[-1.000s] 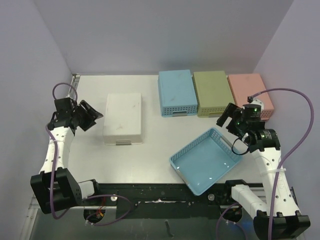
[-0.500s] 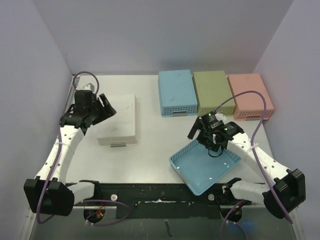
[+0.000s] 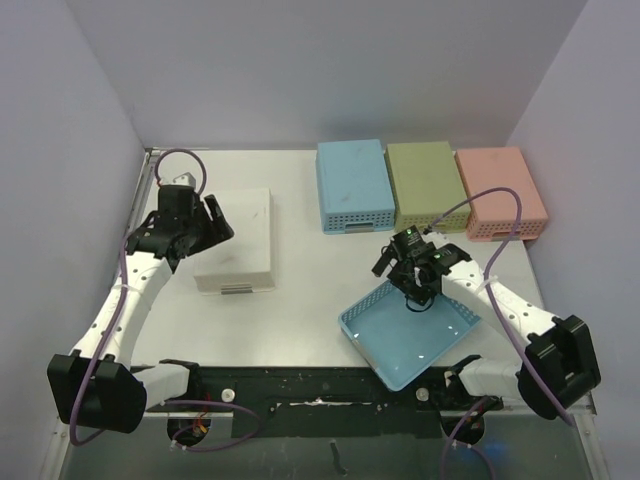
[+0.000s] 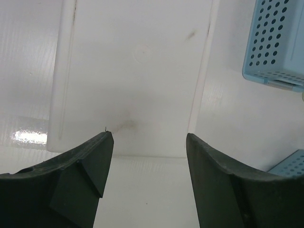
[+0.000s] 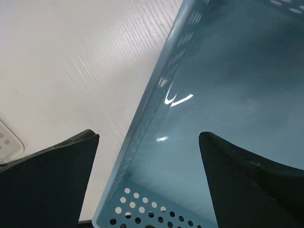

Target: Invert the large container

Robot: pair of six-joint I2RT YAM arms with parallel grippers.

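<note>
Large container (image 3: 412,338): a pale blue open tray, mouth up, on the table (image 3: 300,310) at the near right, just in front of the right arm's base.
Long axis: it runs on a diagonal, from near left to far right, so one long wall faces far left, towards the middle of the table.
Right gripper (image 3: 413,292): it hangs over that far-left long wall, about midway along it, fingers well apart and holding nothing.
Key relation: in the right wrist view the tray's rim (image 5: 156,109) passes between the two fingers, one finger (image 5: 47,180) over bare table outside the wall and the other over the tray's floor. The wall lies straight below the right gripper (image 5: 148,137), lined up for a pinch. Contact cannot be told.
Nearer arm: the right, by far.
Left gripper (image 3: 208,222): jaws apart and empty, poised at the left edge of a white upturned container (image 3: 242,240), well apart from the tray; the left wrist view shows that white base (image 4: 133,71) ahead of the left gripper (image 4: 149,137).
Judged need: lower, close on the wall, then lift and roll the tray over its opposite long edge.
</note>
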